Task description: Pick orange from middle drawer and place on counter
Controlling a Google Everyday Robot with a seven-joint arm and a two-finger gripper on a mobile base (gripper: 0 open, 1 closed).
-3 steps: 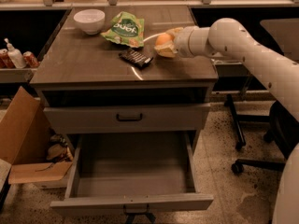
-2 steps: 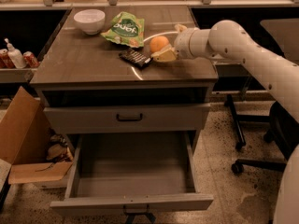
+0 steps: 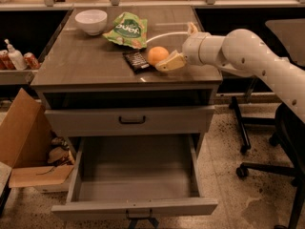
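**Orange Set Down on Counter: Gripper Released**

Since the earlier frames, the orange (image 3: 157,55) has travelled left and down with the gripper (image 3: 175,49) and now rests on the counter (image 3: 81,63), toward the front right of centre.

1. Gripper state: released. One beige finger (image 3: 169,62) lies along the lower right side of the orange, touching or almost touching it. The other stands up by the wrist, well apart from the fruit. The arm (image 3: 248,56) reaches in from the right, low over the counter.

2. Middle drawer (image 3: 136,168): pulled fully out below the cabinet, its bare grey floor exposed. The upper drawer front (image 3: 86,120) with the black bar handle is closed.

3. Adjacent items on the counter:
   - A dark wrapped bar (image 3: 137,61) lies just left of the orange, touching it or nearly so.
   - A green snack bag (image 3: 127,30) lies behind the bar, near the orange.
   - A white bowl (image 3: 91,21) stands at the rear left, well apart from the orange.
   - A thin white cable (image 3: 164,35) arcs from the wrist over the area behind the orange.

4. Surroundings: a cardboard box (image 3: 21,142) sits on the floor to the left of the drawer. Bottles (image 3: 15,56) stand on the left side shelf. An office chair base (image 3: 267,168) stands on the floor to the right, beneath the arm.
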